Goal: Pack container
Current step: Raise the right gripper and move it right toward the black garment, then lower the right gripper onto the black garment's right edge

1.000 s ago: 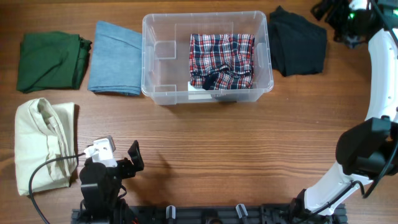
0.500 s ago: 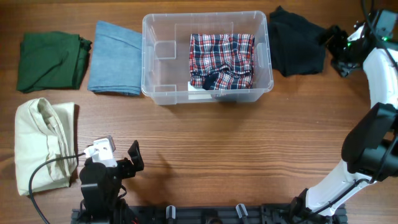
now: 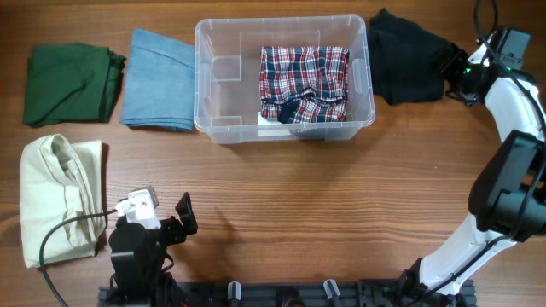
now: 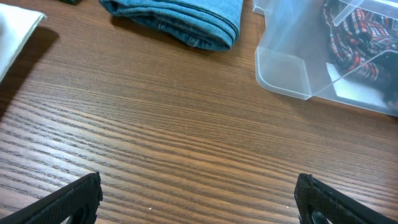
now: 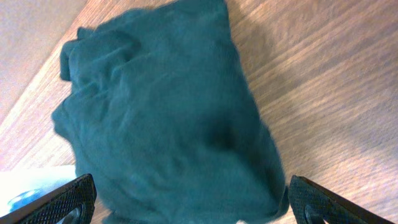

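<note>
The clear container (image 3: 205,85) stands at the back middle of the table, with a folded red plaid garment (image 3: 304,81) in its right half. A dark garment (image 3: 408,58) lies just right of it. My right gripper (image 3: 452,68) is open at that garment's right edge. In the right wrist view the dark garment (image 5: 168,118) fills the space between the open fingers (image 5: 193,199). My left gripper (image 3: 183,217) is open and empty, low over the front left of the table. The left wrist view shows the open fingers (image 4: 199,199), the container's corner (image 4: 286,68) and the plaid garment (image 4: 354,37).
A green garment (image 3: 70,83) and a blue garment (image 3: 158,79) lie left of the container. The blue one also shows in the left wrist view (image 4: 180,15). A cream garment (image 3: 58,198) lies at the front left, next to my left arm.
My right arm has swung from the far back right corner down and a little towards me, bringing its open gripper to the dark garment's right edge. The left arm has not moved.
</note>
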Controlling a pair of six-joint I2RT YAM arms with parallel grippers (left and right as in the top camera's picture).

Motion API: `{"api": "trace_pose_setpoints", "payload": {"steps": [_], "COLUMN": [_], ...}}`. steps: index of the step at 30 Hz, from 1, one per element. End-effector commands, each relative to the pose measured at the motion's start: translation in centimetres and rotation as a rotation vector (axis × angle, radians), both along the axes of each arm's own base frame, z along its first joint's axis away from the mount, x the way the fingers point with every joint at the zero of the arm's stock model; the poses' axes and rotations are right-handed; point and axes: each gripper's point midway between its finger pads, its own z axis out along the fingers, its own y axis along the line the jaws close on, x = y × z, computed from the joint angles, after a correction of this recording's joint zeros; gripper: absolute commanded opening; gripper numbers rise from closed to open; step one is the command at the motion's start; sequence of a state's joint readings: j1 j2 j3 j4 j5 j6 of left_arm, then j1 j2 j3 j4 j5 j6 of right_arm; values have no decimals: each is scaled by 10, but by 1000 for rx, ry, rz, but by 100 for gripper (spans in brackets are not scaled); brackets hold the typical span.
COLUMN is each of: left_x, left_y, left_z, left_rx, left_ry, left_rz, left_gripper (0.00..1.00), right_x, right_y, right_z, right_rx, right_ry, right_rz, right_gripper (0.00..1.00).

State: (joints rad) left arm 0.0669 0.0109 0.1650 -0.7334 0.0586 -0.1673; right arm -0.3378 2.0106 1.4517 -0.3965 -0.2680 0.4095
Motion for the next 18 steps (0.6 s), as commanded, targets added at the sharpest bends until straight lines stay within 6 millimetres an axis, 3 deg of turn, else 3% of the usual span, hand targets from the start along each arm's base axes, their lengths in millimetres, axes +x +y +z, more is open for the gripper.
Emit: {"api": "trace_pose_setpoints", "payload": {"steps": [1, 6, 18], "left_x": [-1, -1, -1], "left_y": [-2, -2, -2], "left_z": [-1, -1, -1], "left_rx": [-19, -19, -19], "left_ry": [2, 2, 2], "left_rz": [0, 0, 0], "left_gripper": [100, 100, 100], "right_x": [-1, 4, 11], "right_y": [-14, -14, -9], "right_z": [-29, -48, -71], "right_rx": [-59, -61, -22], "right_ry": [42, 45, 35], "right_rz": [2, 22, 42], "right_gripper": [100, 100, 100]}}
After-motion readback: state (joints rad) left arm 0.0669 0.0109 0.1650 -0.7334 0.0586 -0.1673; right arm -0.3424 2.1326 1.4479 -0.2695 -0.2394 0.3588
